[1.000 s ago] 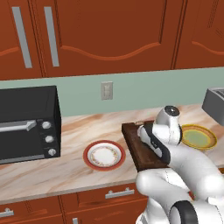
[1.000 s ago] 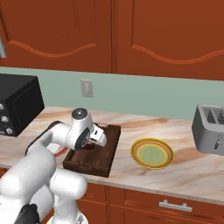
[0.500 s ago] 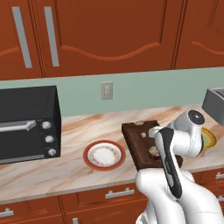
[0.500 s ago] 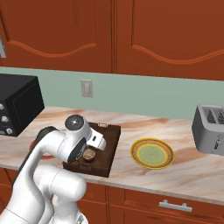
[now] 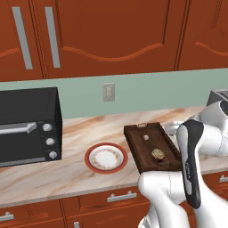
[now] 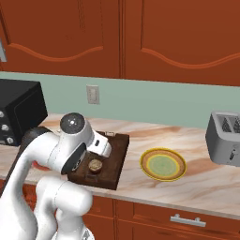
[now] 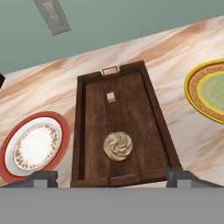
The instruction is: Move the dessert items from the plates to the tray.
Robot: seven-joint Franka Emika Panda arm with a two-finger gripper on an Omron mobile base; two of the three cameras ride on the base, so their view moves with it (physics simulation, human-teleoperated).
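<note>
The gripper [image 7: 112, 177] hung with its jaws spread wide and nothing between them, above the near end of the tray [image 7: 85, 131]. Both fingertips [image 7: 43, 178] stood outside the tray's long raised sides. Inside, the cupcake [image 7: 118, 145] with its pale swirled top sat near the near end, apart from both walls. The tiny beige piece [image 7: 111, 97] lay farther along, toward the far handle. The red-rimmed plate [image 7: 35, 146] lay just beside one long side of the tray, and the yellow-green plate [image 7: 210, 92] lay apart from the other on marbled counter [image 7: 183, 48].
</note>
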